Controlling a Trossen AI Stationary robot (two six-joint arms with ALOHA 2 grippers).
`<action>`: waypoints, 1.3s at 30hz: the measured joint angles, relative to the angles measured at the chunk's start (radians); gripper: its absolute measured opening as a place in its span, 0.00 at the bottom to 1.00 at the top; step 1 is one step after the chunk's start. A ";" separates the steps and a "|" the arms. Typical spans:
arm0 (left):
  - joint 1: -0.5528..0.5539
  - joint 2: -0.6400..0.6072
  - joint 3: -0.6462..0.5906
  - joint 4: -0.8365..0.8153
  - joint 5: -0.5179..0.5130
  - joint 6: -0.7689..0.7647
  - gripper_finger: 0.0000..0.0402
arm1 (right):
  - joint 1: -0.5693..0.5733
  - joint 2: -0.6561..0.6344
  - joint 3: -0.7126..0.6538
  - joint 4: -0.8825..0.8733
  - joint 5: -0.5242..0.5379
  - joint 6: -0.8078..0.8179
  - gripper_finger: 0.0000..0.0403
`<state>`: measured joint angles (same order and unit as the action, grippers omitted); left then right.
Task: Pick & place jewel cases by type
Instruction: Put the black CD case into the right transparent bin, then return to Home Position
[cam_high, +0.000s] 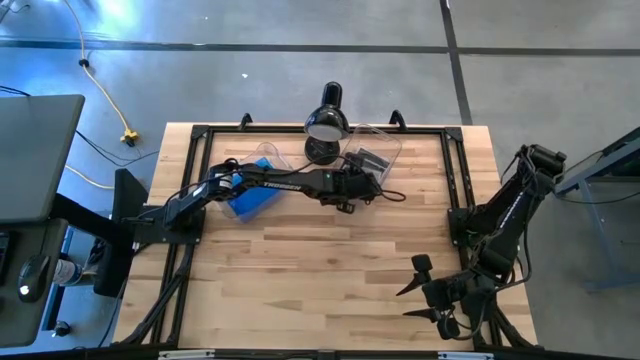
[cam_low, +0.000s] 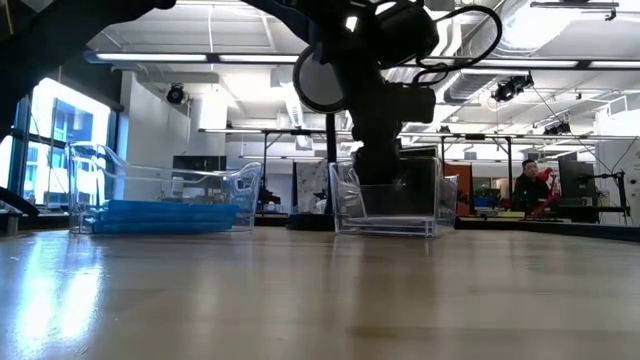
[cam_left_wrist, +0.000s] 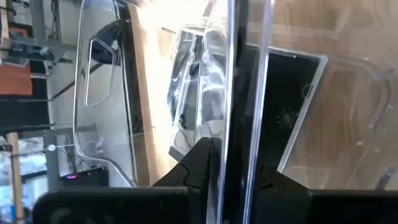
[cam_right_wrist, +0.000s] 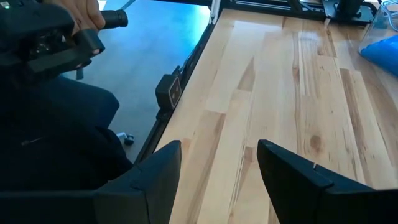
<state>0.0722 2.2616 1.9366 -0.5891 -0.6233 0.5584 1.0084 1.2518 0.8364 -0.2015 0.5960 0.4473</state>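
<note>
Wooden tabletop (cam_high: 330, 260) carried two clear tubs. Left gripper (cam_high: 362, 185) reached into far tub (cam_high: 372, 155), clamped on clear jewel case (cam_left_wrist: 239, 112) held upright; dark cases (cam_high: 372, 160) lay just beyond gripper. Blue jewel cases (cam_low: 160, 215) stacked in other tub (cam_low: 165, 195), behind left arm. Right gripper (cam_right_wrist: 217, 168) hung spread and empty at near tabletop corner.

We saw open bare table (cam_high: 320, 270) across the near half, far edge crowded by lamp (cam_high: 326, 122), blue-filled tub (cam_high: 255, 185), clear tub (cam_high: 372, 155), left arm (cam_high: 280, 182) stretched between.
</note>
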 joint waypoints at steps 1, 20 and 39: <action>0.000 0.000 0.000 0.001 0.000 -0.014 0.09 | 0.000 0.000 0.000 0.001 0.000 0.000 0.52; -0.045 -0.008 0.073 -0.144 0.053 -0.123 0.43 | 0.000 0.000 0.000 0.004 0.004 -0.001 0.52; -0.212 -0.011 0.395 -0.724 0.188 -0.335 0.43 | 0.000 0.000 0.000 0.003 0.071 0.042 0.52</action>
<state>-0.1394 2.2509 2.3311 -1.3131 -0.4358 0.2235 1.0080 1.2514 0.8364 -0.1982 0.6666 0.4896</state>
